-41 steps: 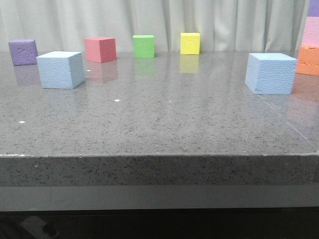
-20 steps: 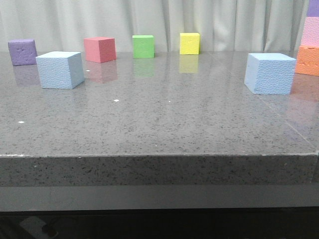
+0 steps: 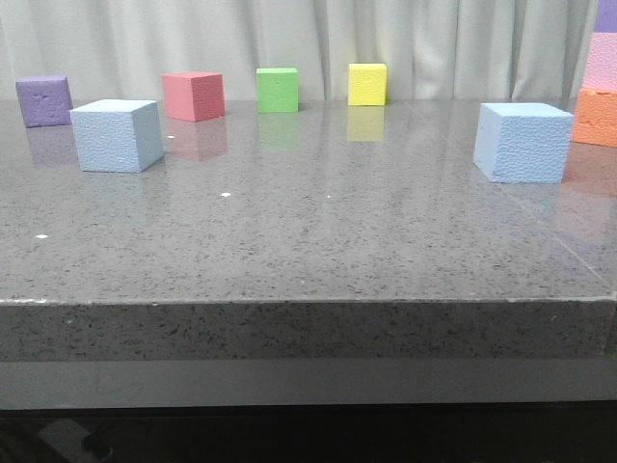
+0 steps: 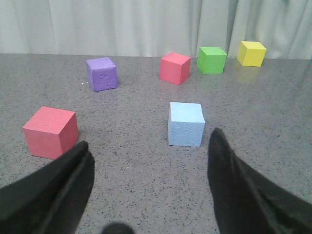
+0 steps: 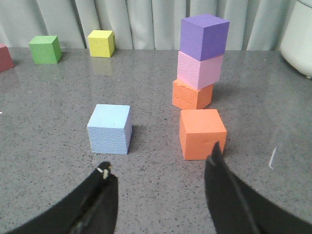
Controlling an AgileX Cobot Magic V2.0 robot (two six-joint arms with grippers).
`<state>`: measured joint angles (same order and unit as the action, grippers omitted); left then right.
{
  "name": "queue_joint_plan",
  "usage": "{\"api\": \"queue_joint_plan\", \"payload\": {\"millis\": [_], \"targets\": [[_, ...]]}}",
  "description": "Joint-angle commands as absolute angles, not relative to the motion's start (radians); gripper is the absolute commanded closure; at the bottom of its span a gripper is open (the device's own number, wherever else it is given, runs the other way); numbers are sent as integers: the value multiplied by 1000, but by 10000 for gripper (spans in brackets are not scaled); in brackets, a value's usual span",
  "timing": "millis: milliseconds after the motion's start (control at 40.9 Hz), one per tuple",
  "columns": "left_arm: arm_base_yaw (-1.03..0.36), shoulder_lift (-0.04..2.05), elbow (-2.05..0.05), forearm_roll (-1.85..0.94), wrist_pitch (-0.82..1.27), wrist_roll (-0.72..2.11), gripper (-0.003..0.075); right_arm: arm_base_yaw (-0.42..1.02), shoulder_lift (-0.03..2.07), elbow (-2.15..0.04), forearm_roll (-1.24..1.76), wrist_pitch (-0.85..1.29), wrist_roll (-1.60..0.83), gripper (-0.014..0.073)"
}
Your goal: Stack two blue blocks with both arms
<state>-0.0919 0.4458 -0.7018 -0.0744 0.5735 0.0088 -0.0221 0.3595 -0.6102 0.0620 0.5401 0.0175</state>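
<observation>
We seem to be in a robot test lab or staged demo space, not a home or shop. The work surface is a thick grey speckled stone-look table [image 3: 308, 280], glossy enough to mirror what stands on it. Behind it hangs a pale pleated curtain [image 3: 434, 39] that closes off the whole background like a backdrop. The only contents are plain foam cubes laid out as props: 2 pale blue blocks [image 3: 117, 135] [image 3: 523, 142], 2 red cubes [image 3: 194, 95], a green cube [image 3: 277, 89], a yellow cube [image 3: 367, 84], a purple cube [image 3: 43, 100], and a stack of 3 cubes [image 5: 201, 61]. A white rounded vessel [image 5: 298, 36] sits at the table's far right.
</observation>
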Motion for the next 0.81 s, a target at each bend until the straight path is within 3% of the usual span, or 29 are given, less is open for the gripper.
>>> {"api": "queue_joint_plan", "payload": {"millis": [0,318,562,782], "targets": [[-100,461,-730,-77,499,0,229,-27,385,-643,93,466,8,171],[-100,461,-730,-77,499,0,229,-27,456,-647,95,475,6,163],[-100,461,-730,-77,499,0,229,-27,566,-647,143,497,0,-18],[-100,461,-730,-77,499,0,229,-7,713,-746,260,600,-132,-35]]}}
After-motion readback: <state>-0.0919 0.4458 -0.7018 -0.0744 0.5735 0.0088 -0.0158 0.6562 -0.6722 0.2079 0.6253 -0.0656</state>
